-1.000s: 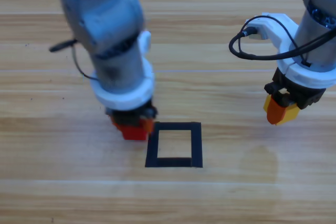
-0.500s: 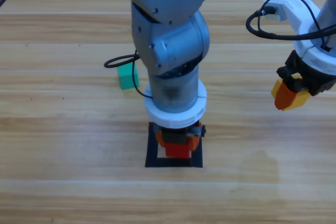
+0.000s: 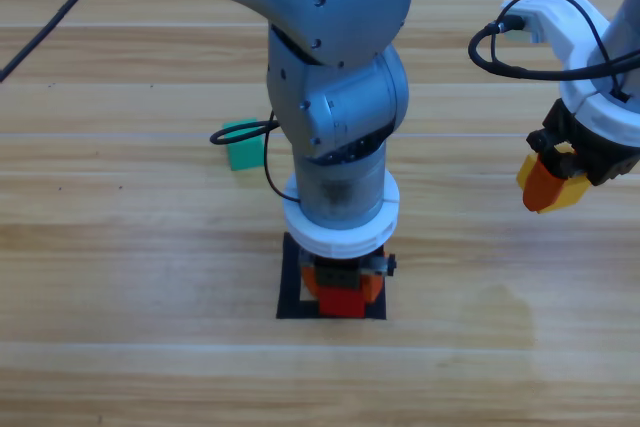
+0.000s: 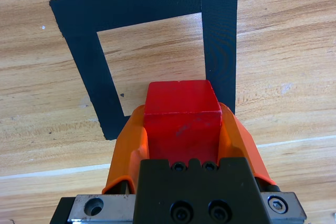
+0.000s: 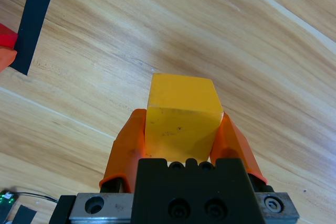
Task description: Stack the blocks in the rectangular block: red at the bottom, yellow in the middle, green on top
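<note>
The left gripper (image 3: 342,292) has swung over from the left of the rectangular block (image 3: 289,287) a second ago and now sits over the tape square, carrying the red cube (image 4: 182,116) clamped between its orange jaws. In the left wrist view the cube hangs over the near edge of the bare wood inside the tape, its faces roughly square to the outline; being a cube, it has no long axis. The green cube (image 3: 241,145), hidden a second ago, now shows on the table beyond the left arm. The right gripper (image 3: 552,179) waits at the right, pinching the yellow cube (image 5: 181,116). No writing is readable anywhere.
</note>
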Robot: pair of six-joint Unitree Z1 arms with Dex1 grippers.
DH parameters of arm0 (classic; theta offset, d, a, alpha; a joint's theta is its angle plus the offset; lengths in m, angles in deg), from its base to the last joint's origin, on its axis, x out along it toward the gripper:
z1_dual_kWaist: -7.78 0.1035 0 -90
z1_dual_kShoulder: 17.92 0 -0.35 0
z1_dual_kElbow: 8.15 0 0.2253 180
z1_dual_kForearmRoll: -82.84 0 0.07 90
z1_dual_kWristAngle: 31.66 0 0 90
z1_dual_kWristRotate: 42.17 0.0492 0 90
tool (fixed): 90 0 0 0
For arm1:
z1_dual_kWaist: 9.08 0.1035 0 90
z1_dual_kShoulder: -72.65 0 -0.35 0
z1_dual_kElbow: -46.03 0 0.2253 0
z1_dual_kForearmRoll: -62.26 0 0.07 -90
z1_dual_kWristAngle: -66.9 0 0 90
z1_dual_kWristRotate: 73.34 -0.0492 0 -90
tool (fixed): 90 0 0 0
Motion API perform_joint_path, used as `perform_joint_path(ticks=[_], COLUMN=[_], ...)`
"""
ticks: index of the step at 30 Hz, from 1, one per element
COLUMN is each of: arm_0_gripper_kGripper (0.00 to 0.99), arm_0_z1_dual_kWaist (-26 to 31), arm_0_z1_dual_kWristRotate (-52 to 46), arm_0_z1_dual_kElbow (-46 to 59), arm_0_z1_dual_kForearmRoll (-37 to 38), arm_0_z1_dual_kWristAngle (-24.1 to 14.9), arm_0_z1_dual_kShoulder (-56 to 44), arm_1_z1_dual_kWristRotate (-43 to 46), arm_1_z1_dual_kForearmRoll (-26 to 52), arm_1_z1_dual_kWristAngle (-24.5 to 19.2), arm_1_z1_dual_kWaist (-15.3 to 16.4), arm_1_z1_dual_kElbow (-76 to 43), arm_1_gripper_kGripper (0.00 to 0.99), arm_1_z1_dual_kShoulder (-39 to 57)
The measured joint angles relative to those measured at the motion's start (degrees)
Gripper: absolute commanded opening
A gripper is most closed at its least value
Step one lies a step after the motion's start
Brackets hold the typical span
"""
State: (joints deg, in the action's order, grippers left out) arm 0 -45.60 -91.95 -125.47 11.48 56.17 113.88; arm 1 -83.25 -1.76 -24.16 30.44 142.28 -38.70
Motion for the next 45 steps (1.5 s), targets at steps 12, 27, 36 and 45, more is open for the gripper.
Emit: perform_joint_path(ticks=[12, 27, 36, 45], arm_0_gripper_kGripper=[0.000, 0.000, 0.000, 0.000], arm_0_z1_dual_kWaist=[2.4, 3.6, 3.1, 3.0], arm_0_z1_dual_kWristRotate=[0.1, -2.5, -4.0, -4.1], arm_0_z1_dual_kElbow=[-0.9, -1.8, -3.0, -3.0], arm_0_z1_dual_kForearmRoll=[0.0, -0.8, -1.0, -1.0], arm_0_z1_dual_kWristAngle=[0.5, 0.6, 0.6, 0.6], arm_0_z1_dual_kShoulder=[0.2, 0.2, 0.2, 0.9], arm_1_z1_dual_kWristRotate=[0.9, 1.2, 1.2, 1.2], arm_1_z1_dual_kForearmRoll=[0.3, 0.4, 0.4, 0.5], arm_1_z1_dual_kWristAngle=[0.0, 0.1, 0.2, 0.2], arm_1_z1_dual_kWaist=[0.0, 0.0, 0.0, 0.0], arm_1_z1_dual_kElbow=[-0.7, -1.6, -1.6, -1.7], arm_1_gripper_kGripper=[0.000, 0.000, 0.000, 0.000], arm_1_z1_dual_kShoulder=[0.0, 0.0, 0.0, 0.0])
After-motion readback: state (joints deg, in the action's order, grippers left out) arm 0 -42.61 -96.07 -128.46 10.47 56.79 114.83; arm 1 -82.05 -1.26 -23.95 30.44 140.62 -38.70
